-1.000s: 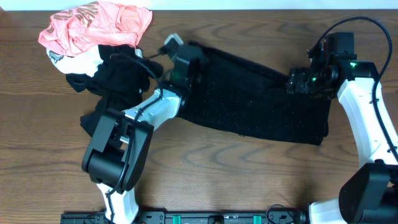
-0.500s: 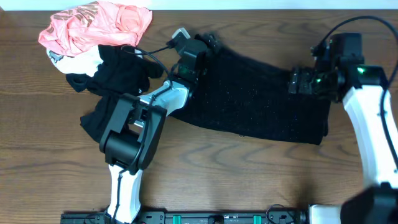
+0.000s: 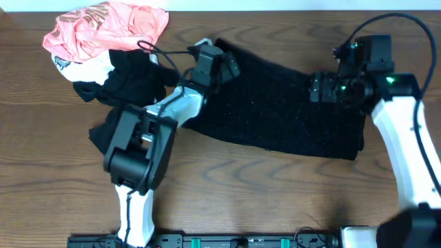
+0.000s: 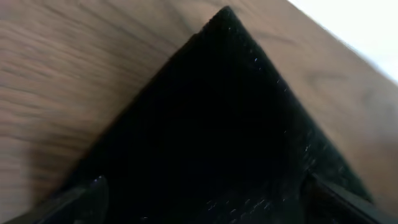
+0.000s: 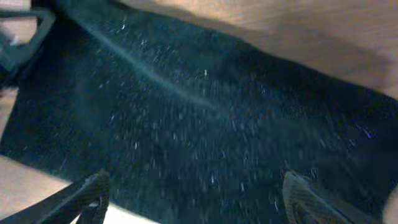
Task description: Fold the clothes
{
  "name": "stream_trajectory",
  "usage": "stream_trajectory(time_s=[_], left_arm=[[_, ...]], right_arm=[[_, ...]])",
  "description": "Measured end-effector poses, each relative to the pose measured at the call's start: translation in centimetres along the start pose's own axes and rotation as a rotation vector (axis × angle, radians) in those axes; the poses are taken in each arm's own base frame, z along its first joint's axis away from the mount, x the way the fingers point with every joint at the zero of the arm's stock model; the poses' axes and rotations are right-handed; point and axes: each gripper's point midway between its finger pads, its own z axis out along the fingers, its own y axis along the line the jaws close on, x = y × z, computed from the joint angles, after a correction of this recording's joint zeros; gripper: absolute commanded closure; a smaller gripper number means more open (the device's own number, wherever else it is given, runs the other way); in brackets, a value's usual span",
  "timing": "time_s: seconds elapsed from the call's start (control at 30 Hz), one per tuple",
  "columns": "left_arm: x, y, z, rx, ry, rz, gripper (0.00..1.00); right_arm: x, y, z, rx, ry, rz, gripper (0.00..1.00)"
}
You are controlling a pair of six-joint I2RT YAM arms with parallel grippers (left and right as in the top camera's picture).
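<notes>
Since a second ago the left tool (image 3: 224,65) has come down toward the upper left edge of the large black fuzzy knit garment (image 3: 282,114), and the right tool (image 3: 318,88) has edged a little to the left, while the garment itself lies much as it did. At the far left of the brown wood-grain tabletop (image 3: 275,200) sits a crumpled salmon-pink garment (image 3: 103,27), with a white piece of cloth (image 3: 86,67) touching its lower edge and a smaller smooth black garment (image 3: 131,83) bunched just beside them, partly under the left arm. The left tool hovers over the knit garment's upper left corner; in the left wrist view its fingers (image 4: 87,196) stand wide apart at the lower corners, with nothing clamped between them, and the pointed corner of the fabric (image 4: 227,93) lies flat on the wood. The knit garment spreads as a long band across the middle of the tabletop, slanting from upper left down to lower right. Over its upper right end hangs the right tool, and the right wrist view shows its fingers (image 5: 93,190) likewise well apart above the speckled fabric, gripping nothing, with a raised fold (image 5: 161,74) running diagonally across the cloth.
</notes>
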Motion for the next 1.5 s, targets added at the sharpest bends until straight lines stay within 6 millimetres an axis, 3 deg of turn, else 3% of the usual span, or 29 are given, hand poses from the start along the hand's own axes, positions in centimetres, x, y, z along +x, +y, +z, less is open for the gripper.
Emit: stream_trajectory(time_s=[0.13, 0.27, 0.4, 0.53, 0.8, 1.2, 1.4, 1.5], left_arm=[[-0.3, 0.7, -1.4, -0.031, 0.036, 0.134, 0.02], [0.5, 1.8, -2.3, -0.070, 0.099, 0.252, 0.02], [2.1, 3.1, -2.7, -0.106, 0.180, 0.351, 0.02], [3.0, 3.9, -3.0, -0.125, 0.229, 0.414, 0.02], [3.7, 4.5, -3.2, -0.139, 0.266, 0.452, 0.02], [4.3, 5.1, -3.5, -0.153, 0.298, 0.472, 0.02], [4.4, 5.4, -3.6, -0.165, 0.307, 0.488, 0.02], [4.5, 5.6, -3.7, -0.175, 0.314, 0.494, 0.02]], right_arm=[[-0.9, -0.3, 4.2, -0.020, 0.021, 0.033, 0.20], [-0.4, -0.5, 8.5, -0.046, 0.075, 0.094, 0.25], [0.8, -1.0, 11.8, -0.051, 0.138, 0.149, 0.28], [1.5, -1.4, 13.3, -0.043, 0.167, 0.182, 0.28], [0.6, -3.4, 13.6, 0.053, 0.121, 0.204, 0.24], [0.0, -10.7, 12.1, 0.157, 0.092, 0.342, 0.21], [1.3, -11.6, 11.3, 0.129, 0.156, 0.399, 0.19], [1.5, -11.4, 9.6, 0.109, 0.194, 0.419, 0.13]])
